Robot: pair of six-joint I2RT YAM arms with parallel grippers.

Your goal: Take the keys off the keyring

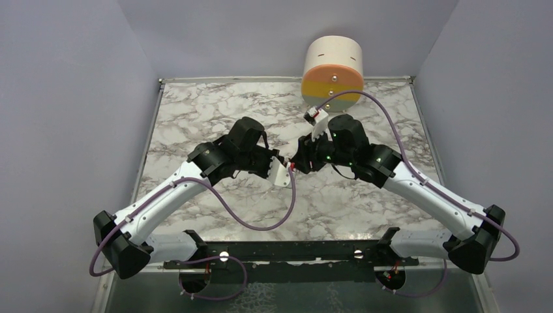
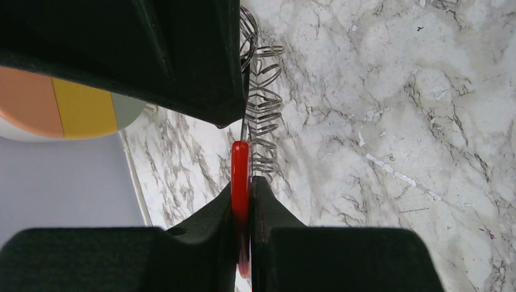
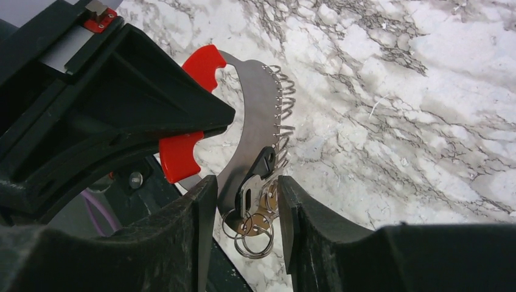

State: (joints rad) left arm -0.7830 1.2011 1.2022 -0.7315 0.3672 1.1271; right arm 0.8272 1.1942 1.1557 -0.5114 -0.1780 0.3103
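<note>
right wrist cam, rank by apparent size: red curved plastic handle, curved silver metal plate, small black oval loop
1. curved silver metal plate and red curved plastic handle: unsure, the handle's middle is hidden behind the left gripper's finger.
2. small black oval loop, clearly smallest.

We see a tabletop (image 1: 215,117) patterned like white marble with grey-brown veins, and a pale rim runs along its left, far and right edges. A black rail (image 1: 287,251) lies along the near edge. The left arm base (image 1: 176,246) and right arm base (image 1: 417,242) stand near its two ends. At the far edge, right of the middle, is a cream drum (image 1: 334,49) with an orange and yellow face. We cannot tell whether it rests on the top.
</note>
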